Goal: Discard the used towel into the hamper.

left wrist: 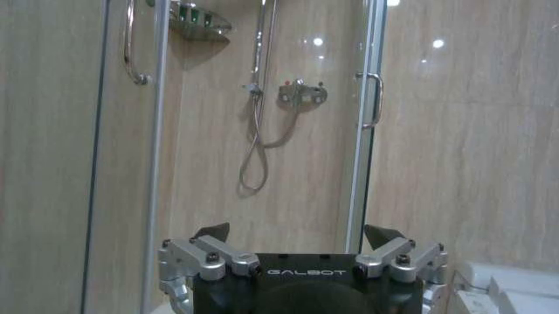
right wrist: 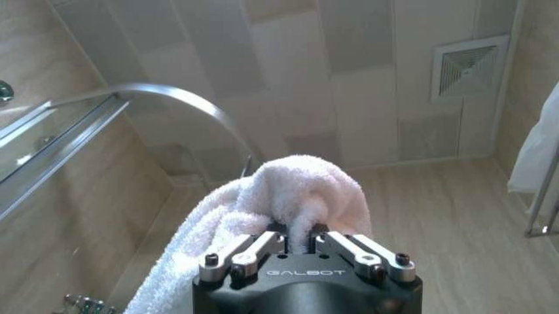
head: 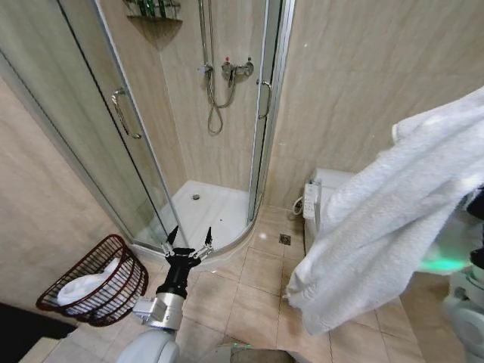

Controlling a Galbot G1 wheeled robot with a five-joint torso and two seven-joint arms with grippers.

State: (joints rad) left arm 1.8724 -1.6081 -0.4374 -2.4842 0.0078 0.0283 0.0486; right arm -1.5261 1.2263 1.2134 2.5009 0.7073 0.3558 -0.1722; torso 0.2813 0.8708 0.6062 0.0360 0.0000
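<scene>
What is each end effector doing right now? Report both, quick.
Left end effector: open, holding nothing, low in front of the shower.
Right end effector: closed on the white towel, raised.

Head view looking down at bathroom floor, left wrist view facing shower stall point(left wrist: 262, 131), right wrist ceilingward

The left tool point(left wrist: 299, 233), fingers spread apart, faces the shower hose point(left wrist: 255, 147) and glass door point(left wrist: 367, 131).
</scene>
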